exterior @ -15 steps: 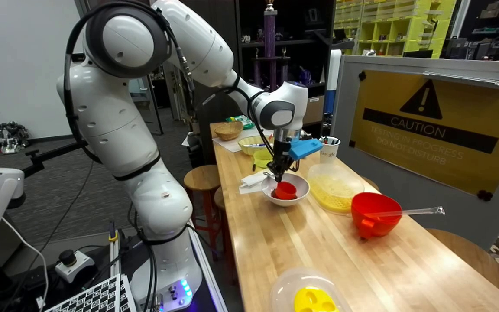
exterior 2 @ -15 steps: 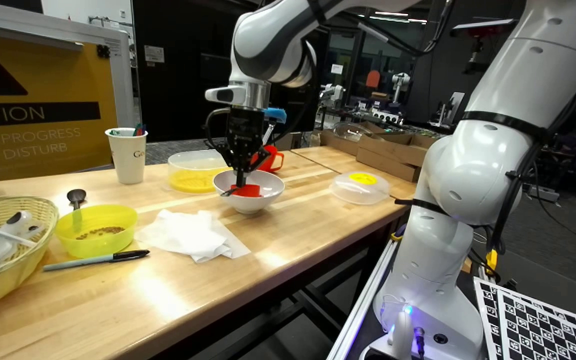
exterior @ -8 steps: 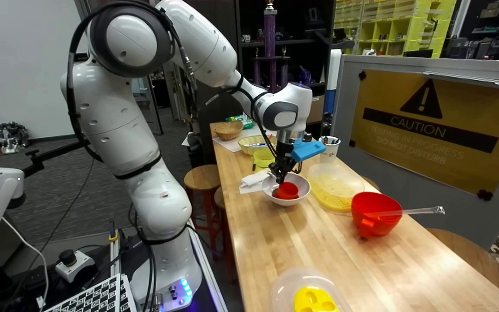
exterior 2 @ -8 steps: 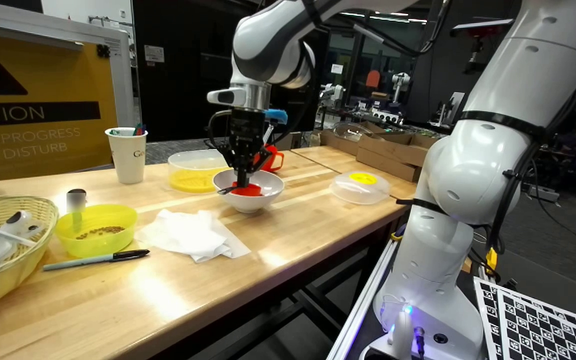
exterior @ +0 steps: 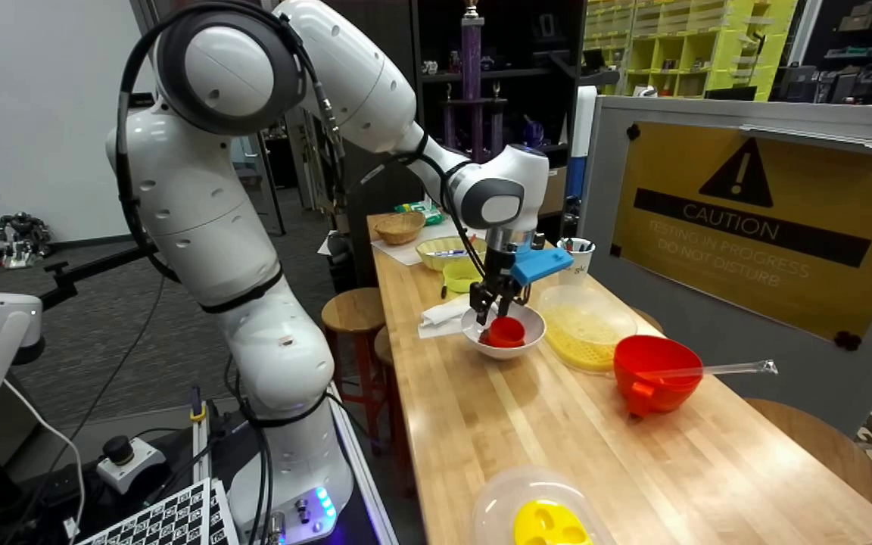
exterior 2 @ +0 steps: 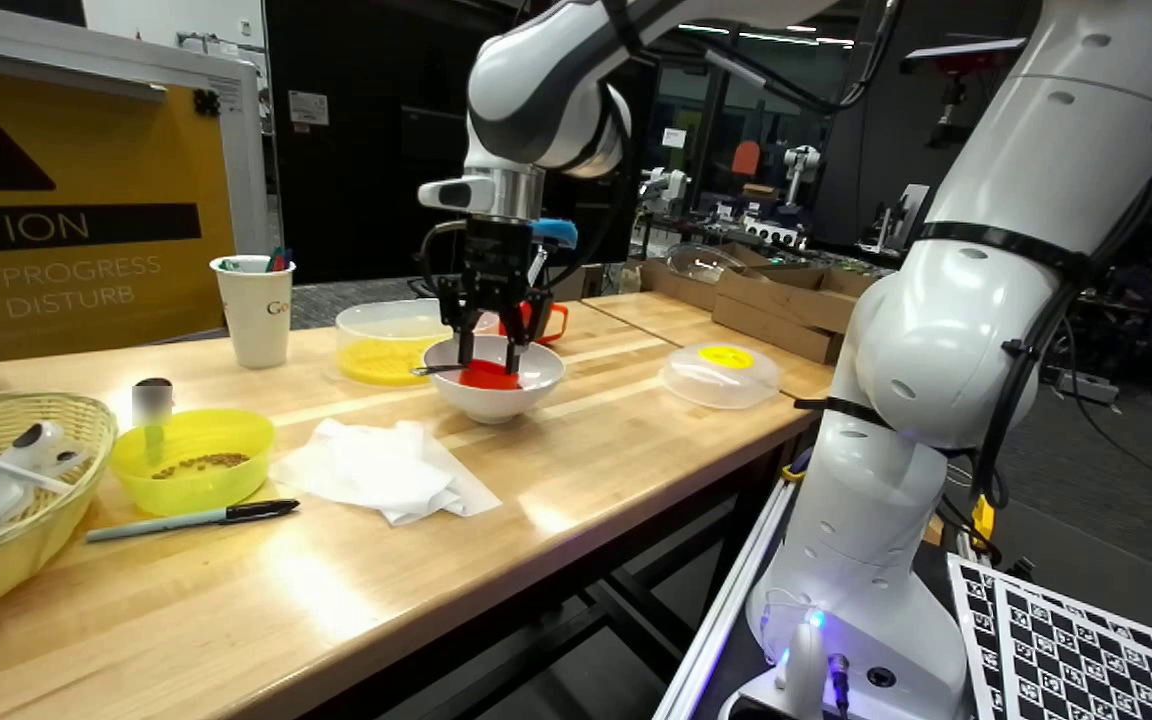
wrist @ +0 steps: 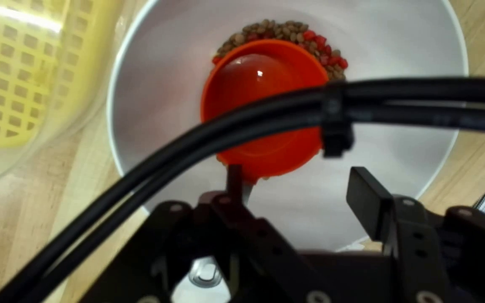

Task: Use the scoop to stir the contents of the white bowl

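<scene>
The white bowl (wrist: 398, 46) stands on the table with brown grains and red pieces (wrist: 331, 57) at its bottom; both exterior views show it too (exterior 2: 491, 406) (exterior: 534, 327). Inside it lies the red cup of the scoop (wrist: 263, 153), partly covered by cables in the wrist view. The scoop's metal handle (exterior 2: 436, 370) rests across the rim. My gripper (wrist: 295, 176) is over the bowl with its jaws well apart, nothing clamped between them. In the wrist view the left finger (wrist: 234, 181) overlaps the handle's root; whether they touch I cannot tell.
Beside the bowl is a clear tub with a yellow grid (exterior: 587, 341). A red bowl (exterior: 655, 367) with a protruding clear handle is further along. Papers (exterior 2: 376, 470), a yellow dish (exterior 2: 186, 490), a marker (exterior 2: 191, 520) and a white cup (exterior 2: 258, 310) are close by.
The jaws, closed at the scoop's handle before, have spread apart and let it go. The arm has shifted slightly; the scoop stays in the bowl.
</scene>
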`<state>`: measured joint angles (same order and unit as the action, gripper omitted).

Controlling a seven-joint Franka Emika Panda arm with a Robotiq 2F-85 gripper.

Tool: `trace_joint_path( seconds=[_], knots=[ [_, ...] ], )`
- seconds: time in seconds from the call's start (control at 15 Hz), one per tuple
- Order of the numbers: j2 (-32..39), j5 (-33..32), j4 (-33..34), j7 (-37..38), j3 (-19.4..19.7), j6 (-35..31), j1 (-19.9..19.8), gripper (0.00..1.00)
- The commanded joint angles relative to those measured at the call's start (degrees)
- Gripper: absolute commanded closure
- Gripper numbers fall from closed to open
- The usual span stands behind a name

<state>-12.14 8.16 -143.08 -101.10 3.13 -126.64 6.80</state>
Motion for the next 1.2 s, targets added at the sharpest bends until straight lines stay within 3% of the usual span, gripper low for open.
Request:
trace_joint_path(
  seconds=[0.0, 0.4, 0.73, 1.13],
  knots=[
    [-0.40, 1.25, 0.32, -0.30, -0.11, 0.44, -0.68, 0.03],
    [-1.23, 1.36, -0.47, 4.44, -0.33, 0.60, -1.48, 0.00],
    [-3.59, 1.99, -3.18, 20.71, -1.10, -0.93, -1.92, 0.00],
    [-9.35, 8.05, -5.71, 41.35, -4.22, 0.07, 0.90, 0.00]
  ],
)
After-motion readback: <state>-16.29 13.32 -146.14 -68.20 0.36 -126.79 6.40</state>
